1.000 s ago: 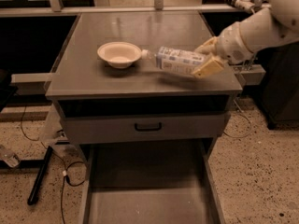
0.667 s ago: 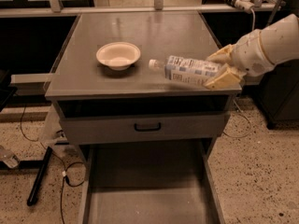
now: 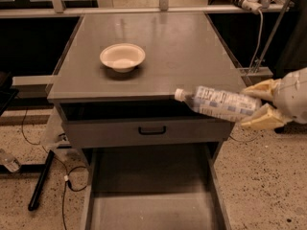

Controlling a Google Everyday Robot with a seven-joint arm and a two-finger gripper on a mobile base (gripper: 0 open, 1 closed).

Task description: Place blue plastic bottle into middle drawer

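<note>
Camera view | hand (image 3: 255,107) at right edge, grasping blue plastic bottle (image 3: 218,102) | near-horizontal, cap pointing left

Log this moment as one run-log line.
tool: right of cabinet, shut on blue plastic bottle | bottle: horizontal, cap pointing left | middle drawer: open, bottle not yet inside | bowl: on cabinet top
</note>
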